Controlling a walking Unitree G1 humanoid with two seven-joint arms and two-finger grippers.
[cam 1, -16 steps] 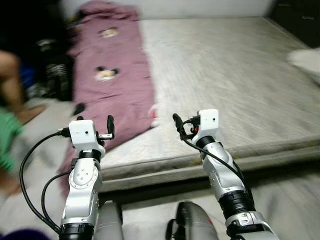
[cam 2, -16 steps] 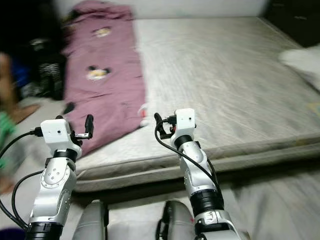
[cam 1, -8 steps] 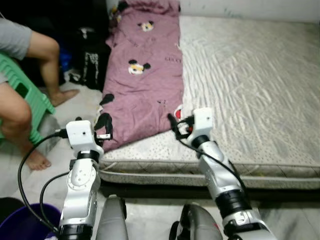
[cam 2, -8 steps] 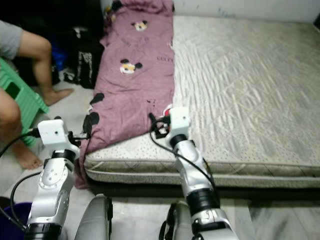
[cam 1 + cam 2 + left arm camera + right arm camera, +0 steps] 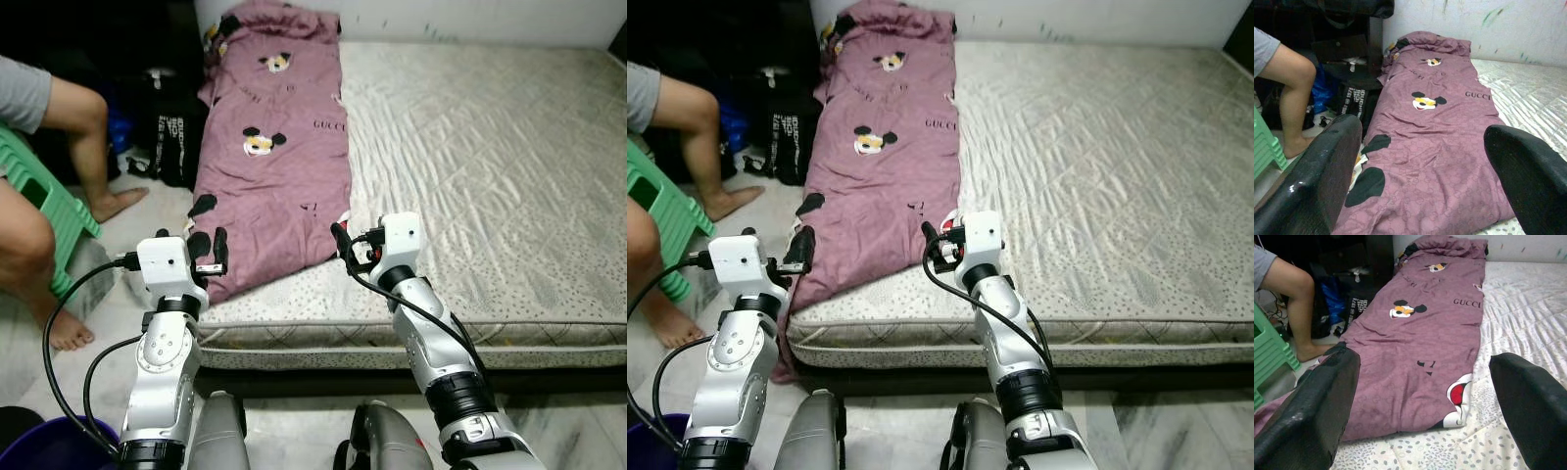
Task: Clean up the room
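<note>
A purple blanket (image 5: 274, 157) printed with cartoon mice is lying stretched along the left edge of the mattress (image 5: 490, 166), its near end sagging over the mattress side toward the floor. The left end effector (image 5: 204, 251) is hovering just off the mattress's near left corner, fingers spread and pinching nothing, facing the blanket's drooping end. The right end effector (image 5: 345, 245) is hanging over the mattress's front edge, beside the blanket's near corner, fingers likewise spread wide and empty. A person's leg (image 5: 93, 147) is standing on the floor left of the mattress, next to a green stool (image 5: 44, 211) and a black bag (image 5: 171, 132).
</note>
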